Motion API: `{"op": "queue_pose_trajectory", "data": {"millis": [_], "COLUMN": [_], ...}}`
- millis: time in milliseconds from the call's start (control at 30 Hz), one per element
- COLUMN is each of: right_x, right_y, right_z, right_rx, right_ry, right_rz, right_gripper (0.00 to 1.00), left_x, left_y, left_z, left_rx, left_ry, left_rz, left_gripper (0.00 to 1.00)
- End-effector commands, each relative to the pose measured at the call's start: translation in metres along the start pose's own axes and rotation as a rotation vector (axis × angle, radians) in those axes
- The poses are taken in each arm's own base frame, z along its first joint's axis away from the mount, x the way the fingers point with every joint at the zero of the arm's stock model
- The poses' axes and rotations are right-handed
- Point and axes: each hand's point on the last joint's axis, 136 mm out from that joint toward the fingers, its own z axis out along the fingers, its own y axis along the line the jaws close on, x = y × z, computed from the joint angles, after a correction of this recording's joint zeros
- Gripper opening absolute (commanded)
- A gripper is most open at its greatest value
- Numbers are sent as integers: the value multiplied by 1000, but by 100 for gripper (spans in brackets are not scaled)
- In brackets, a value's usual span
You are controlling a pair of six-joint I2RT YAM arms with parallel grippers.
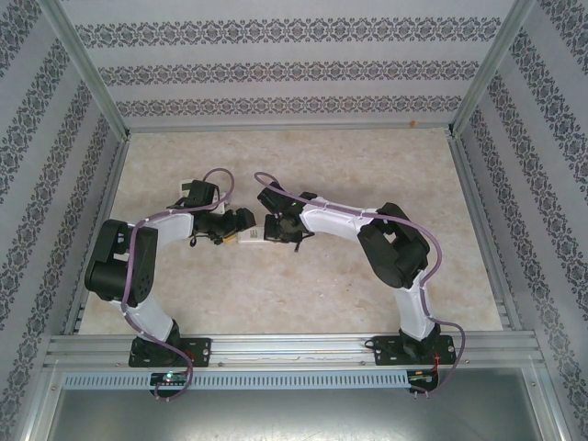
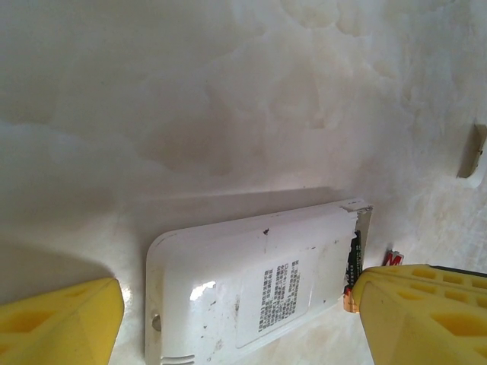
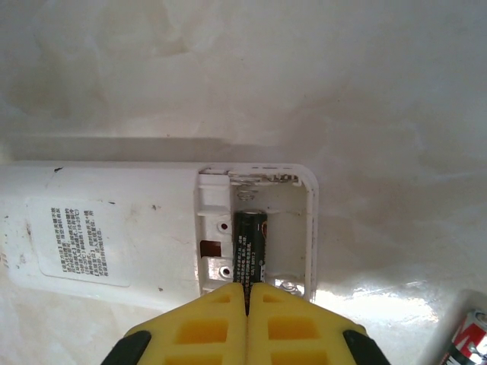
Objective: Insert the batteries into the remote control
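Note:
The white remote control lies back up on the table, its end compartment uncovered. One dark battery lies in the compartment's left slot; the right slot is bare. My right gripper is shut, its yellow tips over the near end of that battery. My left gripper stands open and straddles the remote. Its right finger is against the compartment end, and its left finger stands a little off the other end. A second battery with a red and white label lies on the table to the right.
A small white piece lies on the table beyond the remote. From above, both grippers meet over the remote mid-table. Patterned walls and metal rails enclose the marbled tabletop.

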Motion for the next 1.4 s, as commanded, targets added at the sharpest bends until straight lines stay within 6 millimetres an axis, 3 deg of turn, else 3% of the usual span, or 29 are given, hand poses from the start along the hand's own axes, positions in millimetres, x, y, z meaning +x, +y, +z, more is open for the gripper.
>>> {"op": "queue_pose_trajectory", "data": {"millis": [0,67,233,367,733,1100,1367], "right_x": [-9,-16,-23,-26,-19,-16,-17], "right_y": [-10,-10,-6,5,17,15,28], "right_z": [25,29,41,30,-5,3,-19], "right_rx": [49,45,16,-29,-81,-70,-123], "right_ry": [-54,-91,-138,-150,-172,-155,-178], "right_rz": [-33,-52,-99,-123,-159,-189,-216], "right_gripper": [5,4,3,3,4,4,6], "left_x": [5,6,10,15,14,13,10], "left_y": [8,12,16,23,30,31,30], "left_z": [11,14,21,27,31,30,29], "left_rx": [-3,-13,-11,-33,-82,-88,-93], "left_ry": [24,29,48,74,77,73,67], "left_rz": [-21,-29,-36,-31,-24,-28,-22], "left_gripper": [81,77,55,41,39,39,40]}}
